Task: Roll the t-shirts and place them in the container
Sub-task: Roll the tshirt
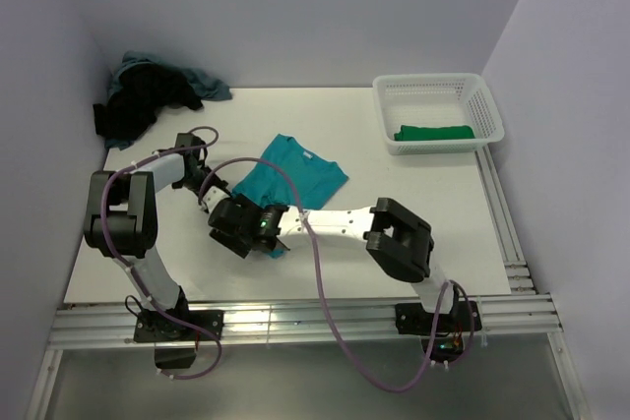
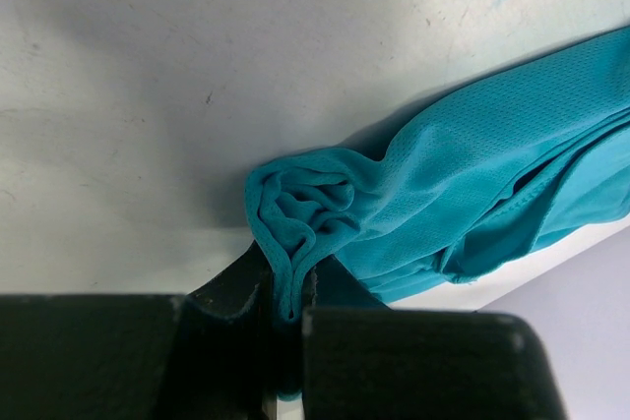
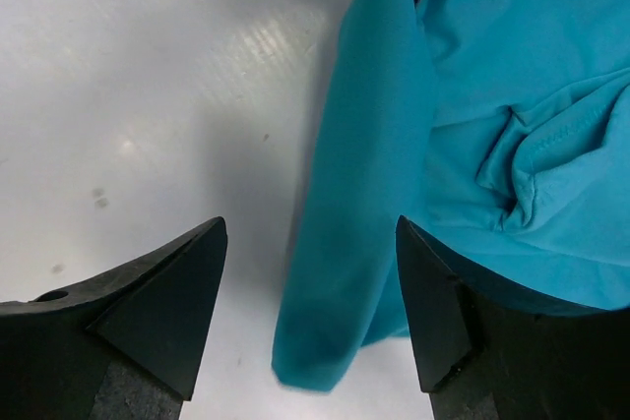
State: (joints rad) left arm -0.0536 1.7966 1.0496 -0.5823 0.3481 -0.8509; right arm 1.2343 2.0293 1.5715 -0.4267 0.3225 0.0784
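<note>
Teal t-shirt (image 2: 463,204) pinched in left tool (image 2: 293,294)

A lab: plain partition walls (image 1: 315,7), aluminium-railed table (image 1: 413,174).

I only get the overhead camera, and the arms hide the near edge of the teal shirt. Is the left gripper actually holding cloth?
Observer: Yes. The left gripper is shut on a bunched fold at the end of the teal shirt.
Operator: And the right one?
Observer: The right gripper stands open. A folded strip of the shirt lies between its fingers, not pinched.
</note>
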